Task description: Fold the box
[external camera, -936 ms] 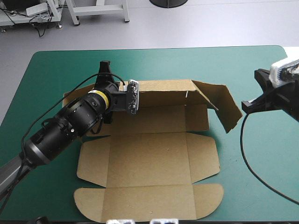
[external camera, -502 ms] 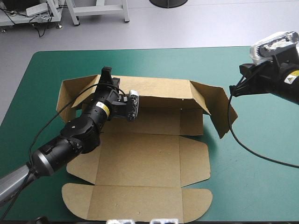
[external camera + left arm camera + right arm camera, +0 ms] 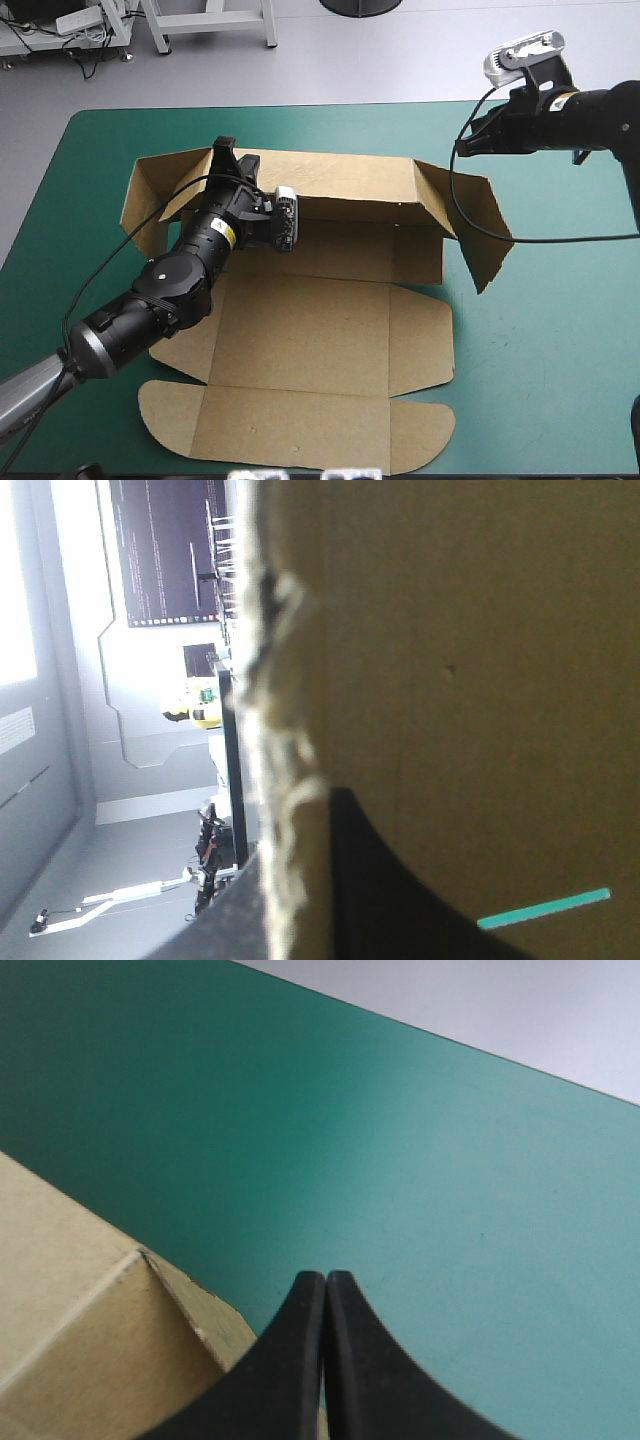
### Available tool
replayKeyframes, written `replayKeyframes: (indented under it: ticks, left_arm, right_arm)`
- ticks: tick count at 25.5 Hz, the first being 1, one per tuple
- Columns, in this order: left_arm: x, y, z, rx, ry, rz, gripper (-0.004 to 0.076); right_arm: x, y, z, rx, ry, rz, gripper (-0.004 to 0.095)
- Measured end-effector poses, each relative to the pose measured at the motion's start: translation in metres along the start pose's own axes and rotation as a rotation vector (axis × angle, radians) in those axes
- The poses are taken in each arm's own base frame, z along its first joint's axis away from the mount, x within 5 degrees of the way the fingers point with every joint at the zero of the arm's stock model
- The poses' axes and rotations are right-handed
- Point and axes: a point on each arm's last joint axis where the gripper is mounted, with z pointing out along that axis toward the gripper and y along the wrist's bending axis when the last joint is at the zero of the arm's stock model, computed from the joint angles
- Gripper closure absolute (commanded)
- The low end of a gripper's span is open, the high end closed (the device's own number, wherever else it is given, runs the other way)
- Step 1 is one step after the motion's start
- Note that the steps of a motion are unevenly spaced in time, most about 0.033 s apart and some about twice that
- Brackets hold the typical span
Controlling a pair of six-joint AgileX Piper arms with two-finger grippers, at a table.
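Teal-green table cover (image 3: 560,330): your brown box (image 3: 320,320) sits mid-table, part-formed. Floor and lid panels lie flat toward the near edge. The far wall (image 3: 350,185) and both end flaps stand raised. You see the left gripper (image 3: 228,158) clenched on the far wall's top edge, board between its black fingers (image 3: 400,900). The right gripper (image 3: 325,1278) is pressed together, above the cover just beyond the right flap (image 3: 480,225).

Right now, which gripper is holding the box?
The left gripper, shut on the box at its raised far wall; the right gripper is shut on nothing.
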Motion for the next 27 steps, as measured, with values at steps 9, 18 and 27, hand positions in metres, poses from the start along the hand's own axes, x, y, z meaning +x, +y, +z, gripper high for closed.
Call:
replayKeyframes:
  ticks: [9,18,27]
  left_arm:
    - [0.002,-0.004,0.000,0.040,0.018,-0.077,0.0734]
    - [0.007,-0.021,0.000,0.119,0.082,-0.135,0.0734]
    - [0.008,-0.039,0.001,0.165,0.078,-0.140,0.0734]
  right_arm:
    - [0.018,-0.021,0.080,-0.085,0.171,0.079,0.0926]
    - [0.027,-0.019,0.098,-0.189,0.242,0.074,0.0926]
    - [0.031,-0.018,0.100,-0.213,0.287,0.070,0.0926]
